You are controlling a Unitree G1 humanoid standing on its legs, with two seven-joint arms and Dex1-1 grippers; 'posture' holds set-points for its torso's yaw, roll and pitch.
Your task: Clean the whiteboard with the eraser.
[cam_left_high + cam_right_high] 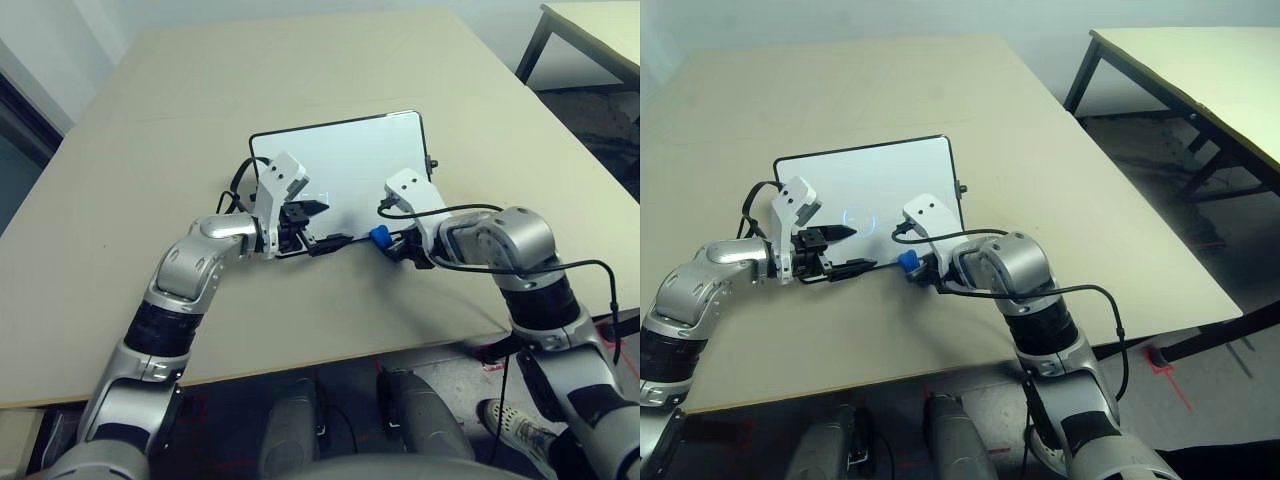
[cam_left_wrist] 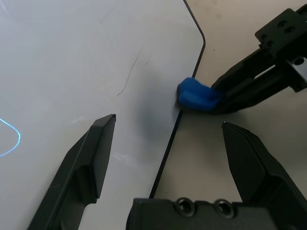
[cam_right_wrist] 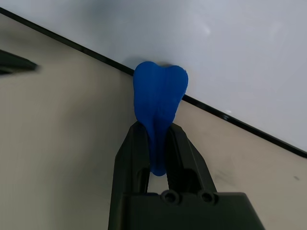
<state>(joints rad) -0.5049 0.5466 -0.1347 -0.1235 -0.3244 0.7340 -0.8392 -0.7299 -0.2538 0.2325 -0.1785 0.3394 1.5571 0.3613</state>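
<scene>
Left gripper (image 1: 318, 226) hangs over the board's near edge, jaws spread, nothing in them; one finger (image 2: 91, 153) is over the white surface, the other over the table (image 1: 120, 180) just off the frame. Whether a finger actually presses the board I cannot tell. If the left arm is meant to steady it, pressing down near that near edge would keep the panel from sliding under the wipe.

Board (image 1: 350, 160) lies flat mid-table, black frame, a thin dark stroke (image 2: 130, 74) showing near the corner closest to the eraser. Most of the surface looks clean, apart from glare.

Eraser (image 3: 158, 103), blue, is pinched by its tail in the right gripper (image 3: 157, 139), jaws clamped tight on it. Its free end sits right at the board's near edge, over the frame, beside the near right corner.

Judgement on the step: end of the wipe, eraser about to be let go.
- carry the eraser right along the near edge and set it down
- keep its broad face flat, lower it lightly
- the grip is narrow and on the tail, so hard pushing may bend or twist the block loose
- stay clear of the left fingers
</scene>
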